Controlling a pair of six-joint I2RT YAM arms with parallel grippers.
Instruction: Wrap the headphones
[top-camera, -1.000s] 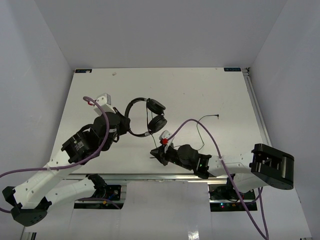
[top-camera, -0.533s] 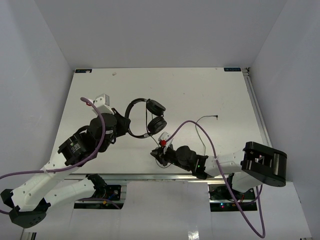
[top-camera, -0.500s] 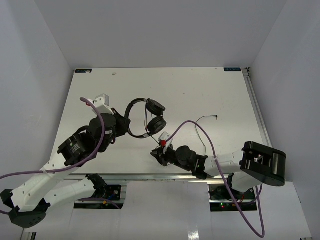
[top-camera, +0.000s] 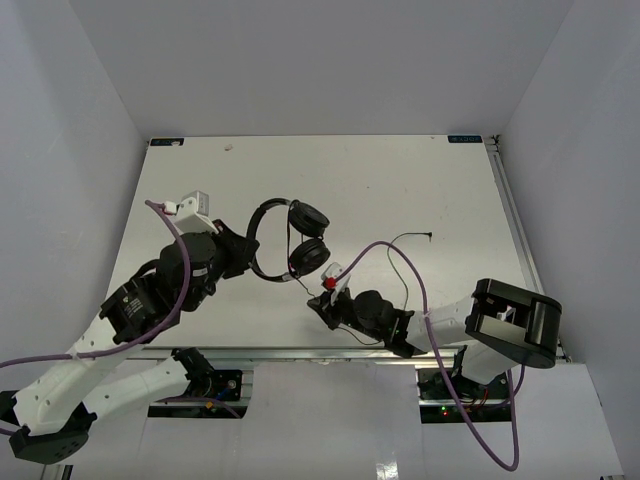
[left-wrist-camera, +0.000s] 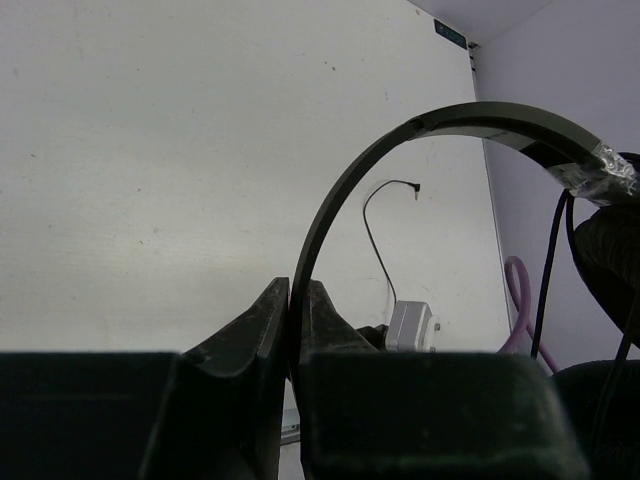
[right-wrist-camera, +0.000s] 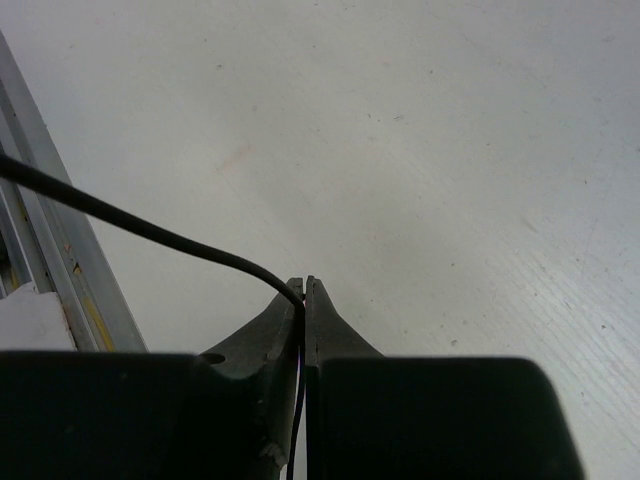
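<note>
White tabletop (top-camera: 420, 180) lay under the black headphones (top-camera: 310, 255), which sat left of its middle with the two earcups one above the other and the thin headband (left-wrist-camera: 400, 140) arching out toward 9 o'clock. The left gripper (left-wrist-camera: 297, 300) was clamped tight on that band. The thin dark cord (right-wrist-camera: 150, 232) dropped toward 5 o'clock into the right gripper (right-wrist-camera: 303, 295), whose jaws were pinched shut on it, and its plug (top-camera: 429, 238) lay at 3 o'clock of the earcups.

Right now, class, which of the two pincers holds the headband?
The left pincer: it is shut on the arched headband, whereas the right pincer pinches only the thin cord.
</note>
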